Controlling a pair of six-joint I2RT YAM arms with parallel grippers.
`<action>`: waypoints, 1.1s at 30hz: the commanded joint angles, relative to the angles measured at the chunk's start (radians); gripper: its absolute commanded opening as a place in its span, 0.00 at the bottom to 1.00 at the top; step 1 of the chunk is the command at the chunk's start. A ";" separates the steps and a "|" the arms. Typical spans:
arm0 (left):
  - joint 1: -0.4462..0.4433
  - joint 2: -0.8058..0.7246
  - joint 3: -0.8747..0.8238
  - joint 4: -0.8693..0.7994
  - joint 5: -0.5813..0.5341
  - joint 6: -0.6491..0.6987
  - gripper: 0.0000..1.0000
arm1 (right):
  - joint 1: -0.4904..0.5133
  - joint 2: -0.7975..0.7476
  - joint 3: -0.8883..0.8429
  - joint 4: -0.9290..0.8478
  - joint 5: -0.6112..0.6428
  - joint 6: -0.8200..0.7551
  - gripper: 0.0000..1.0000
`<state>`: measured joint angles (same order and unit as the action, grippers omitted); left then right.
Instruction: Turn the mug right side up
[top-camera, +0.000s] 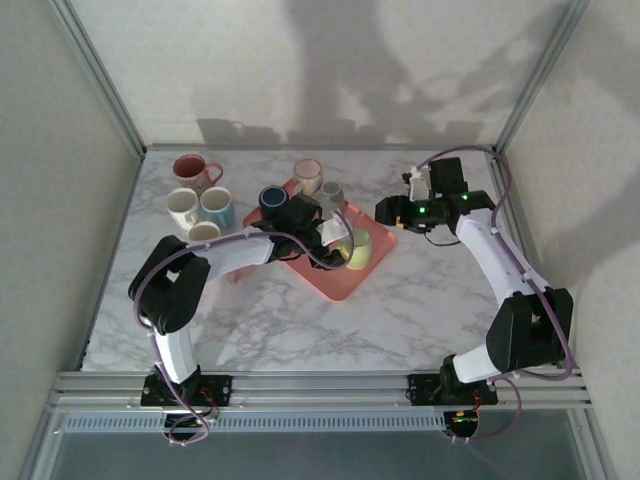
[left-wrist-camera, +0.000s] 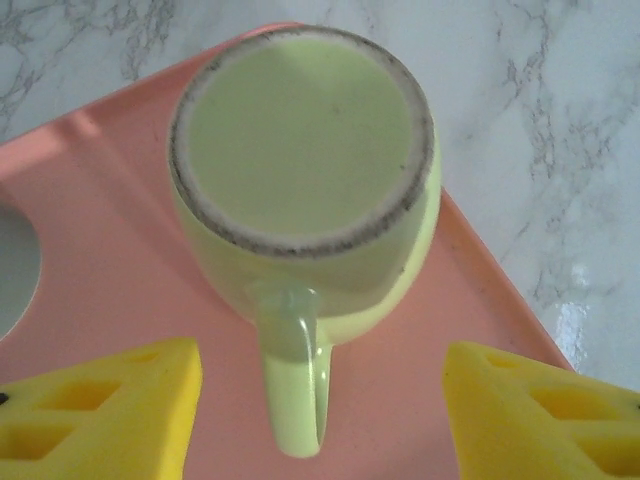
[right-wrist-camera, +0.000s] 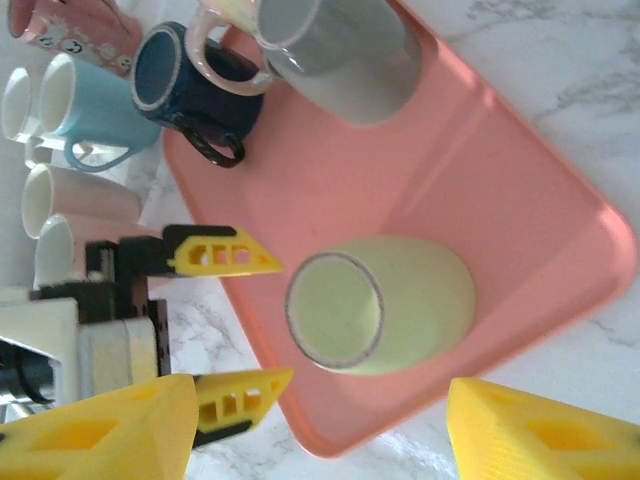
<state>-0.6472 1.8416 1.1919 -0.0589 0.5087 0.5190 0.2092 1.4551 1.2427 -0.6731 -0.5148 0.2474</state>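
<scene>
Eight mugs (top-camera: 217, 207) can be counted from above: four bunched at ten o'clock on the table (top-camera: 300, 330), four on or by the tray (top-camera: 335, 285). There is one pink tray. There are two robot arms (top-camera: 490, 245).

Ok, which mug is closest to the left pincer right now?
The pale green mug, base up on the pink tray. Its handle lies between the left pincer's open yellow fingers; the other mugs are farther off.

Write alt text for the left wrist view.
A pale green mug sits upside down on a pink tray, its handle pointing between the yellow fingers of the open left gripper. The marble table shows beyond the tray.
</scene>
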 joint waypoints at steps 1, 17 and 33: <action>-0.009 0.034 0.051 -0.016 -0.028 -0.042 0.60 | -0.013 -0.047 -0.054 -0.017 0.015 -0.001 0.67; -0.031 0.087 0.098 -0.084 -0.062 0.016 0.39 | -0.075 -0.105 -0.124 -0.022 -0.009 -0.016 0.67; -0.031 0.085 0.099 -0.063 -0.066 0.025 0.00 | -0.101 -0.192 -0.192 -0.008 -0.025 0.007 0.67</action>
<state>-0.6712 1.9251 1.2861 -0.1257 0.4480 0.5468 0.1158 1.2934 1.0714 -0.6846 -0.5205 0.2478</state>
